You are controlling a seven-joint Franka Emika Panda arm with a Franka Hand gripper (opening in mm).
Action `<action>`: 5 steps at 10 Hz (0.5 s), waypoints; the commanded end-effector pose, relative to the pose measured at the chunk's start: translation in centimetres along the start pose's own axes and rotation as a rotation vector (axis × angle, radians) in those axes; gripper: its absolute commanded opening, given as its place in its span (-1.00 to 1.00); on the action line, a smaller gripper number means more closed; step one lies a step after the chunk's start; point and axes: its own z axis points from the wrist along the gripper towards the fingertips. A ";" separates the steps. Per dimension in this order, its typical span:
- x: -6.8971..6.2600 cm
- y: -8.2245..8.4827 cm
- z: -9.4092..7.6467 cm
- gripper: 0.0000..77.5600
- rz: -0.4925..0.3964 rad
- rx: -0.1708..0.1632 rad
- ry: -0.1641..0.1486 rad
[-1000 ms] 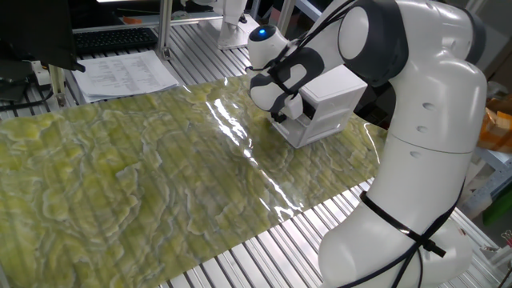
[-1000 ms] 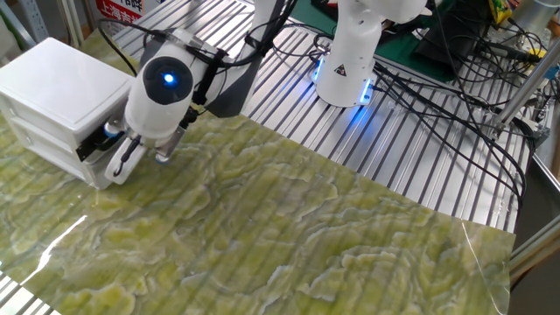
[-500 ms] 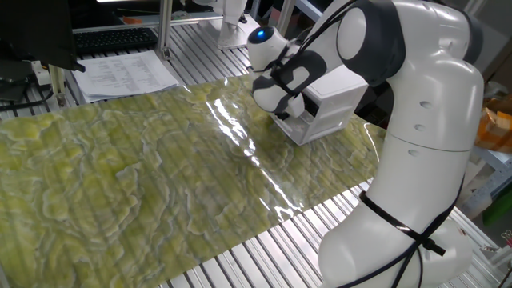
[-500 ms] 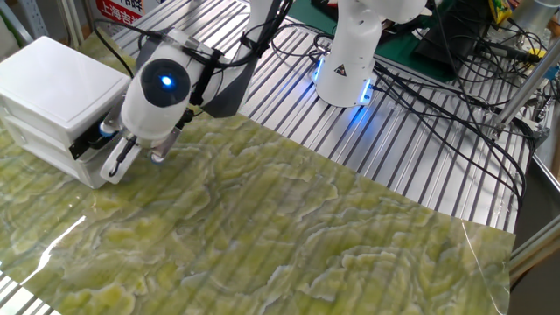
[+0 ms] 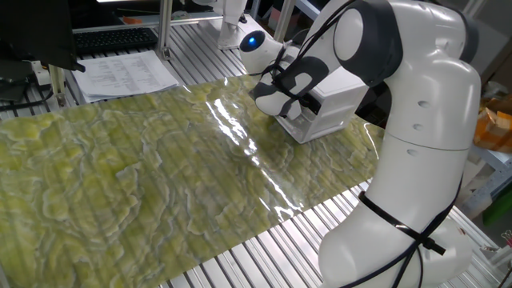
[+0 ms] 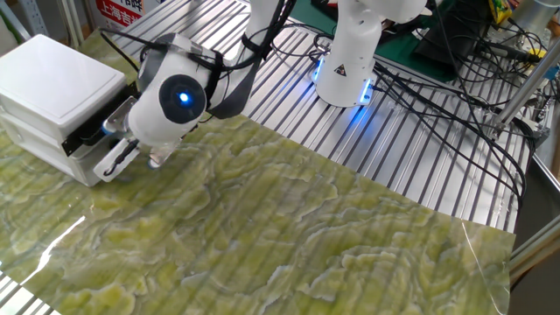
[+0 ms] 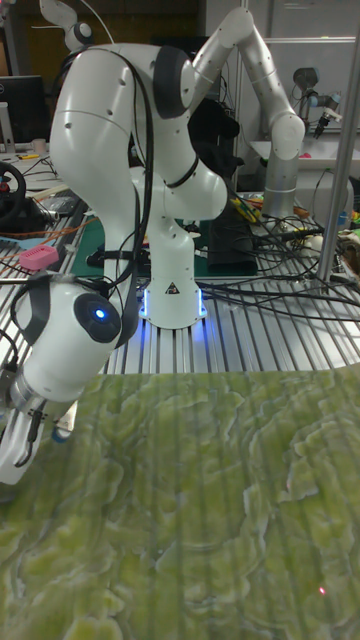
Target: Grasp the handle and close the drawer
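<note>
The tabletop (image 5: pixel 264 248) was built of ribbed aluminium slats, and most of it was covered by a glossy sheet printed in a mottled yellow-green pattern (image 5: pixel 136 176). Glare from overhead light was caught on the sheet just in front of the cabinet (image 5: pixel 332 100).

The white two-tier cabinet was set at the sheet's edge. Its lower tier, the drawer (image 6: pixel 87 157), was seen sitting nearly flush with the cabinet front; whether a small gap was left could not be told. The upper tier showed above it, with a dark slot between.

The end effector (image 6: pixel 118 160) was held against the drawer front, its white fingers (image 6: pixel 112 163) angled down toward the sheet. The handle was hidden behind the wrist and fingers in all three views, so it could not be told whether the fingers were closed on it or parted. A blue status light was lit on the wrist housing (image 6: pixel 181 96).

Beyond the cabinet, on the bare slats, printed papers (image 5: pixel 124 74) and a black keyboard (image 5: pixel 116 38) were noted. The arm's white base (image 6: pixel 348 61) was bolted to the slats to the right of the cabinet, ringed with blue glow, and black cables (image 6: pixel 437 87) were strewn from it across the slats.

In the tall fixed view a second white arm (image 7: pixel 265 110) was seen behind the base, among cluttered benches.
</note>
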 end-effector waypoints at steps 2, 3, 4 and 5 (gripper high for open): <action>-1.1 0.0 0.6 -0.97 0.000 -0.003 -0.051; -1.1 0.0 0.7 -0.97 -0.004 -0.003 -0.054; -0.9 0.0 1.1 -0.97 -0.012 0.001 -0.086; -0.7 0.1 1.3 -0.97 -0.008 0.002 -0.099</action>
